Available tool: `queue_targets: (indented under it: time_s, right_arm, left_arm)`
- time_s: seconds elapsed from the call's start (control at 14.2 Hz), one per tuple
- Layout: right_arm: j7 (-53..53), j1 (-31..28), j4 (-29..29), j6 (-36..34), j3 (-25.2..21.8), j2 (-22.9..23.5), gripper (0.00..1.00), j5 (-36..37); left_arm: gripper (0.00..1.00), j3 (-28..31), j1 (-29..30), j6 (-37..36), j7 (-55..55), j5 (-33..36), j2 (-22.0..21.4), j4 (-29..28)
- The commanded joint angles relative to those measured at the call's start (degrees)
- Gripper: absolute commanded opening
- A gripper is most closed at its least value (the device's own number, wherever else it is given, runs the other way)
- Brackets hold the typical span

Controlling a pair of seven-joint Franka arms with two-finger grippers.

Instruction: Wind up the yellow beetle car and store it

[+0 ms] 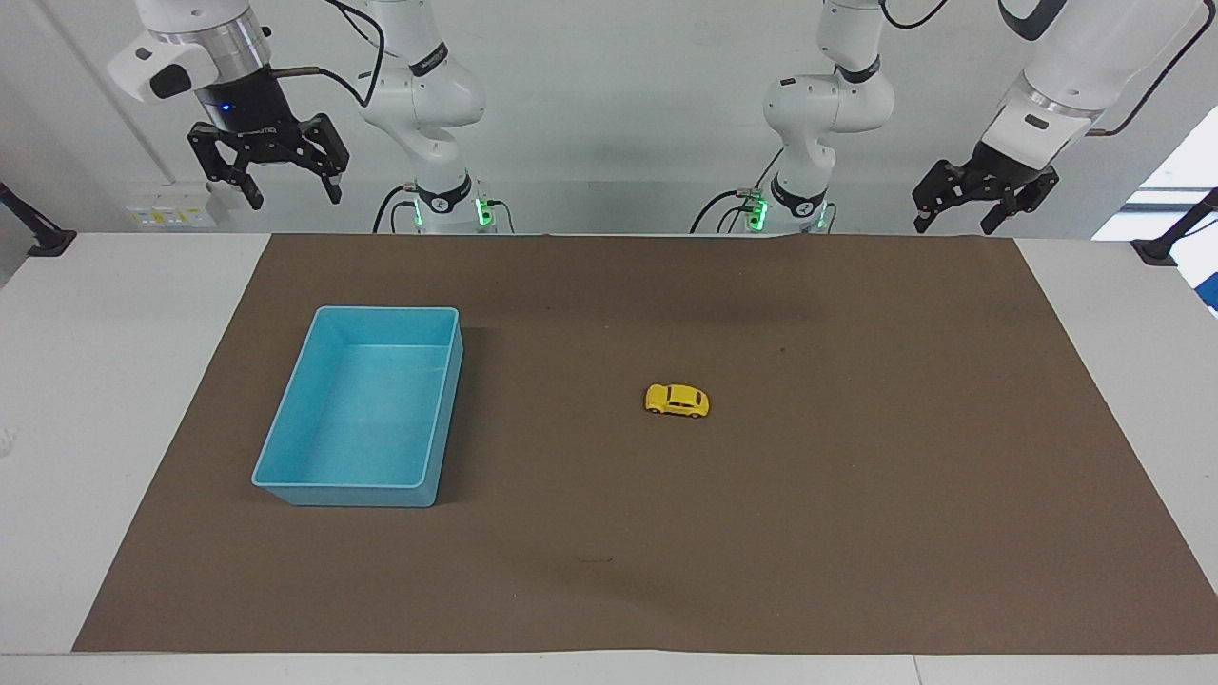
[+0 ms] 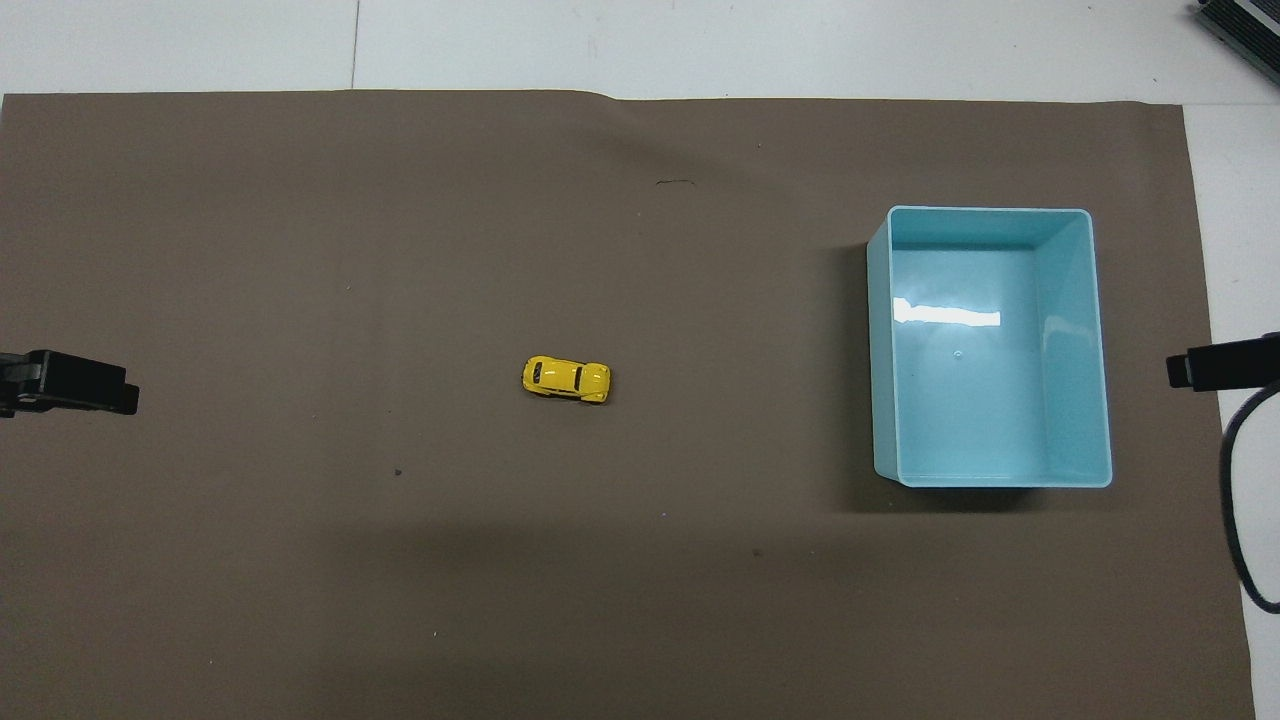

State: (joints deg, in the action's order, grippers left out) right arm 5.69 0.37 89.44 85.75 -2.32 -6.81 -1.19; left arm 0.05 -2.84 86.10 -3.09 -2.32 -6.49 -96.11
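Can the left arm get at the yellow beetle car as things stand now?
Probably yes. The yellow beetle car sits alone on the brown mat, apart from the blue bin. The left gripper hangs open in the air, and nothing stands between them.

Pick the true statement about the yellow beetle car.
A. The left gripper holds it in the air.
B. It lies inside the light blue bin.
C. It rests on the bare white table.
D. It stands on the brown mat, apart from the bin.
D: the yellow beetle car stands on its wheels on the brown mat, well clear of the empty light blue bin, with no gripper near it.
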Motion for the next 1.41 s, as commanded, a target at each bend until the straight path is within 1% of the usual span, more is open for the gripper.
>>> queue_targets:
  time_s: [0.0,0.14,0.28,0.35,0.49,0.77,0.98,1.05,1.12,1.26,1.34]
  right_arm:
    - [-0.7,-0.3,0.8,0.5,0.3,-0.5,1.00,0.1]
    - [-0.7,-0.3,0.8,0.6,0.3,-0.5,1.00,0.1]
    - [-0.7,-0.3,0.8,0.5,0.3,-0.5,1.00,0.1]
    - [-0.7,-0.3,0.8,0.6,0.3,-0.5,1.00,0.1]
    - [-0.7,-0.3,0.8,0.6,0.2,-0.5,1.00,0.1]
    - [-0.8,-0.3,0.8,0.6,0.3,-0.5,1.00,0.1]
    - [-0.7,-0.3,0.8,0.6,0.3,-0.5,1.00,0.1]
    - [-0.8,-0.3,0.8,0.6,0.2,-0.5,1.00,0.1]
    - [-0.8,-0.3,0.8,0.6,0.3,-0.5,1.00,0.1]
    - [-0.7,-0.3,0.8,0.6,0.3,-0.5,1.00,0.1]
    - [-0.7,-0.3,0.8,0.6,0.3,-0.5,1.00,0.1]
  left_arm:
    - [1.00,0.0,-2.1,3.2,-8.9,0.2,2.0,-0.9]
    - [1.00,0.0,-3.0,5.2,-15.1,0.0,3.1,-1.9]
    - [1.00,0.0,-3.0,8.2,-21.4,-2.1,3.1,-4.4]
    - [1.00,-0.1,-3.7,9.6,-26.9,-2.3,3.1,-5.6]
    - [1.00,-0.1,-6.3,12.8,-41.3,-2.3,4.6,-6.4]
    - [1.00,-0.1,-9.5,16.7,-60.1,-2.5,7.3,-7.1]
    - [1.00,-0.1,-13.3,25.6,-81.0,-2.6,9.8,-9.3]
    - [1.00,-0.1,-14.7,27.4,-87.1,-2.6,10.7,-9.8]
    - [1.00,-0.1,-16.6,28.7,-92.7,-2.5,12.6,-9.9]
    - [1.00,0.0,-19.4,32.5,-101.3,-2.4,15.7,-9.9]
    - [1.00,-0.1,-20.4,33.3,-106.3,-2.4,15.9,-10.5]
